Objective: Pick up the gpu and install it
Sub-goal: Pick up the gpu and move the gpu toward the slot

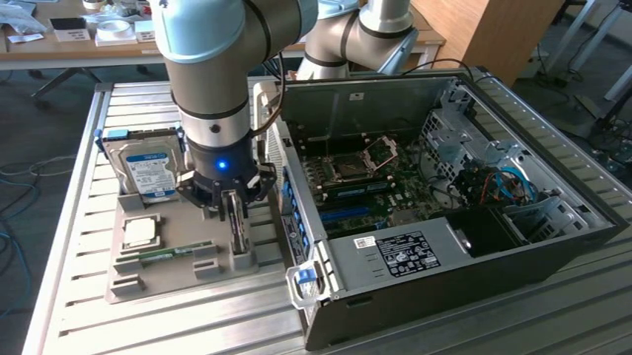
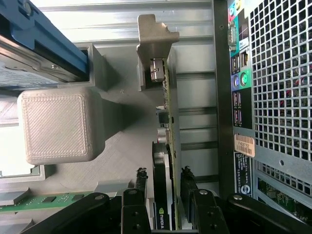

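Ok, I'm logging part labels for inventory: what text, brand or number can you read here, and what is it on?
No text reads clearly enough to quote.
gpu: small green logo mark on its edge, letters unreadable.
hard drive: blue-white label, print too small.
power supply: label, print too small.
computer case: orange sticker, blurred.
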Tool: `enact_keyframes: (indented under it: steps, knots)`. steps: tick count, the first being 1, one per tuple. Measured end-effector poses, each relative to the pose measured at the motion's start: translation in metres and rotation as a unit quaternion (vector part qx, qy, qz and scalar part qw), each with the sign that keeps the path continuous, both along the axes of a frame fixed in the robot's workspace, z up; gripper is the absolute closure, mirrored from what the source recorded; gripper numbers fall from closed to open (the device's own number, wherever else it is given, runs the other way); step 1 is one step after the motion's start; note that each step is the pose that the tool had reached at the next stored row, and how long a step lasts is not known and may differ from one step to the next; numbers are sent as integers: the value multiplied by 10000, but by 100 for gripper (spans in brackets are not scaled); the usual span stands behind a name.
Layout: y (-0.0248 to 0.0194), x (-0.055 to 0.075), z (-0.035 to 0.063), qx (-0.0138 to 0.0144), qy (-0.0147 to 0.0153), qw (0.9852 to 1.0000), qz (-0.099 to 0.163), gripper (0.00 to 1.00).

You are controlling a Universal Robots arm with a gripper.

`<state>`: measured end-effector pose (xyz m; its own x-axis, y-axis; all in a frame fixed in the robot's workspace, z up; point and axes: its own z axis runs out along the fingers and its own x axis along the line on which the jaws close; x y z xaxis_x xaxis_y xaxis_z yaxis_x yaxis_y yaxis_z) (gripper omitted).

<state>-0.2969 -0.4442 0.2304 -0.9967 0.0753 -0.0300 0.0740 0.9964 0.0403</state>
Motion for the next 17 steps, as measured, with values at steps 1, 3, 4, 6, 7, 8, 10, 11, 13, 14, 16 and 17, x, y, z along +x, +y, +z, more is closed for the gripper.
enact_keyframes:
  steps: [1,3,4,6,7,8,10,11,13,14,16,17]
  knots:
    - [0,0,0,0,0,10000,0,58]
    - [0,0,0,0,0,10000,0,58]
    - [0,0,0,0,0,10000,0,58]
    - [0,0,0,0,0,10000,0,58]
    - [0,0,0,0,0,10000,0,58]
    - [0,0,0,0,0,10000,0,60]
    - [0,0,0,0,0,10000,0,66]
    - [0,0,0,0,1,10000,0,73]
    - [0,0,0,0,0,10000,0,73]
    - [0,0,0,0,0,10000,0,73]
    - [0,0,0,0,0,10000,0,73]
    - [0,0,0,0,0,10000,0,73]
